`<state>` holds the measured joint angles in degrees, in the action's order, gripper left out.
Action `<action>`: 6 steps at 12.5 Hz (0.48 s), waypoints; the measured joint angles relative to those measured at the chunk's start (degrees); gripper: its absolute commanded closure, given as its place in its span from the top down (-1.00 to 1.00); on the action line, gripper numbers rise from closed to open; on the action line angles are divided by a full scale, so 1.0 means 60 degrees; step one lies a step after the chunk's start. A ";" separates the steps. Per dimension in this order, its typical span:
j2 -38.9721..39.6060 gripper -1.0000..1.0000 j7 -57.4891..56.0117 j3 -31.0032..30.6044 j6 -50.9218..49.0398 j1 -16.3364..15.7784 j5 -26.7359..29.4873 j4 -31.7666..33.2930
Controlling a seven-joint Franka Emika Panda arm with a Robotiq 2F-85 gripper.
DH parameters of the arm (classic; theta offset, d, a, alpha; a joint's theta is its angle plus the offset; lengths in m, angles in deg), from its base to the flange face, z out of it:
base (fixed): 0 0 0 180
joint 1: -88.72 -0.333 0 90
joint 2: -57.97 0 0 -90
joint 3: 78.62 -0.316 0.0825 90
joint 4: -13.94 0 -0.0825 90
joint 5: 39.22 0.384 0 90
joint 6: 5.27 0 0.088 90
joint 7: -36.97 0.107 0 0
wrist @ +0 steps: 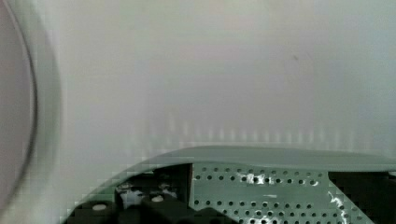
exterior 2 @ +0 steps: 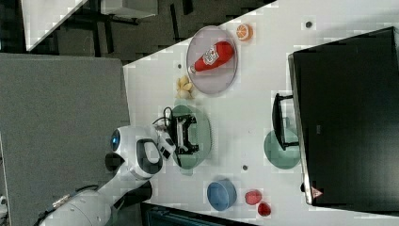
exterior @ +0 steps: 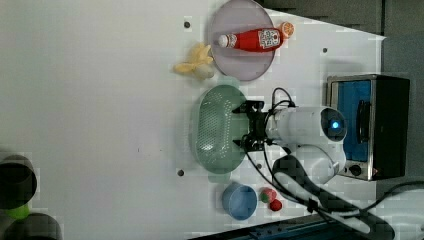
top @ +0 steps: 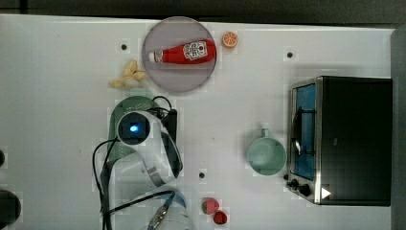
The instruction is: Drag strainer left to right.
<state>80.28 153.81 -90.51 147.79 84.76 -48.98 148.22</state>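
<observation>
strainer [exterior: 216, 129]: on the table just below the plate [exterior: 239, 62] in the left view, at its start side | gripper [exterior: 245, 125]: jaws spread wide, empty, over the strainer's near rim, likely to hook the wall for dragging | mug [top: 266, 154]: well apart, by the toaster oven [top: 342, 140]

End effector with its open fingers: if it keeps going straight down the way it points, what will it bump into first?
Most likely the strainer. The open end effector sits over its rim on the left view's right side, so that rim or the holed wall beside it comes first, though depth is unclear.
</observation>
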 measured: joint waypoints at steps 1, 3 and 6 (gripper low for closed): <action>0.0035 1.00 -0.0093 0.0249 0.0093 -0.0041 0.0293 0.0037; -0.0084 1.00 -0.0485 0.0715 -0.0065 -0.0062 0.0047 0.0317; -0.0084 1.00 -0.1110 0.1561 -0.0103 -0.0173 0.0120 0.0597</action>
<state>79.78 147.16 -81.14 147.17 83.72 -48.26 151.80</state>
